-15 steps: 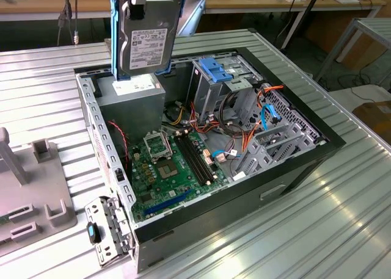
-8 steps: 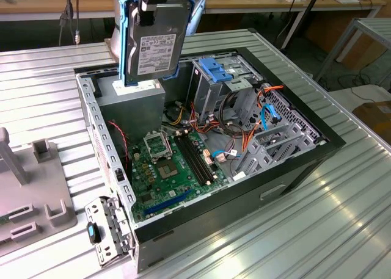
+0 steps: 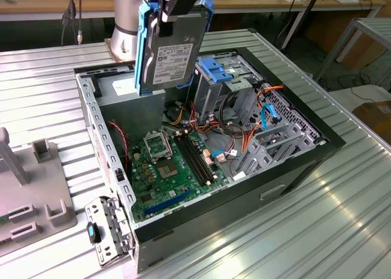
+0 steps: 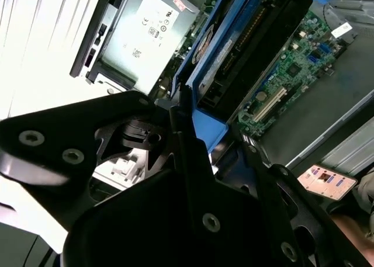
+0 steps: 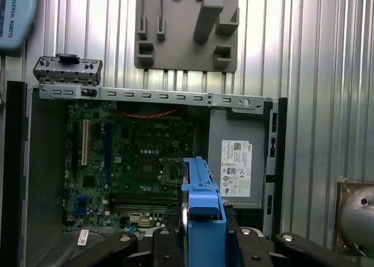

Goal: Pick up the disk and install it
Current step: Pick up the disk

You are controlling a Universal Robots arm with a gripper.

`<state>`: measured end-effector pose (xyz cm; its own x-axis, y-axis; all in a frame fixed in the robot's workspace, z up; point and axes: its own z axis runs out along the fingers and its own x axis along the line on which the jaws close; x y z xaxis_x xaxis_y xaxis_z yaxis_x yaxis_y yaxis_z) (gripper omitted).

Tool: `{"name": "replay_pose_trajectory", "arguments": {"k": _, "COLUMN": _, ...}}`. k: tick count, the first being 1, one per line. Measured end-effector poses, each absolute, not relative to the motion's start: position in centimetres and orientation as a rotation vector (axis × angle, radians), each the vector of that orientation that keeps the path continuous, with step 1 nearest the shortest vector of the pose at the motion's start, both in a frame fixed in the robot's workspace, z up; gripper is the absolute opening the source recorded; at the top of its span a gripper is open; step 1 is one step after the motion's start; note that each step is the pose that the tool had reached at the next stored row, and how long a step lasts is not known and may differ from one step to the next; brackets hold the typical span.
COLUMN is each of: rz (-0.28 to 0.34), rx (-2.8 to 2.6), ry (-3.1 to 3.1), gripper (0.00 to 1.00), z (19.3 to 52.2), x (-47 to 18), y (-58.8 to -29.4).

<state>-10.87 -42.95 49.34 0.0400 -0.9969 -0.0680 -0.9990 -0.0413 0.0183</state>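
The disk is a dark flat drive with a white label and bright blue side rails. It hangs upright in the air over the back of the open computer case, beside the metal drive cage. My gripper is shut on its top edge. In the first wrist view the disk shows edge-on between the black fingers, above the motherboard. In the second wrist view the disk slants away from the fingers.
The cage carries a light-blue latch plate; orange and blue cables lie beside it. A power supply fills one case corner. A grey fixture plate lies at the exterior view's left. The arm's base stands behind the case.
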Motion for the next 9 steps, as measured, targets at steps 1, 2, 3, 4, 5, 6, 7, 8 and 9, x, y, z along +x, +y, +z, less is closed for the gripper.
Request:
{"name": "replay_pose_trajectory", "arguments": {"k": 1, "rz": 0.096, "rx": -2.241, "ry": 2.151, "gripper": 0.37, "z": 49.3, "x": -10.6, "y": -43.2}}
{"name": "replay_pose_trajectory", "arguments": {"k": 2, "rz": 0.096, "rx": -2.241, "ry": 2.151, "gripper": 0.37, "z": 49.3, "x": -10.4, "y": -43.4}}
{"name": "replay_pose_trajectory", "arguments": {"k": 3, "rz": 0.096, "rx": -2.241, "ry": 2.151, "gripper": 0.37, "z": 49.3, "x": -10.2, "y": -43.5}}
{"name": "replay_pose_trajectory", "arguments": {"k": 4, "rz": 0.096, "rx": -2.241, "ry": 2.151, "gripper": 0.37, "z": 49.3, "x": -10.0, "y": -43.8}}
{"name": "replay_pose_trajectory", "arguments": {"k": 5, "rz": 0.096, "rx": -2.241, "ry": 2.151, "gripper": 0.37, "z": 49.3, "x": -9.7, "y": -44.1}}
{"name": "replay_pose_trajectory", "arguments": {"k": 6, "rz": 0.096, "rx": -2.241, "ry": 2.151, "gripper": 0.37, "z": 49.3, "x": -9.6, "y": -44.3}}
{"name": "replay_pose_trajectory", "arguments": {"k": 7, "rz": 0.096, "rx": -2.241, "ry": 2.151, "gripper": 0.37, "z": 49.3, "x": -9.5, "y": -44.5}}
{"name": "replay_pose_trajectory", "arguments": {"k": 8, "rz": 0.096, "rx": -2.241, "ry": 2.152, "gripper": 0.37, "z": 49.3, "x": -9.4, "y": -44.7}}
{"name": "replay_pose_trajectory", "arguments": {"k": 9, "rz": 0.096, "rx": -2.241, "ry": 2.152, "gripper": 0.37, "z": 49.3, "x": -9.3, "y": -45.1}}
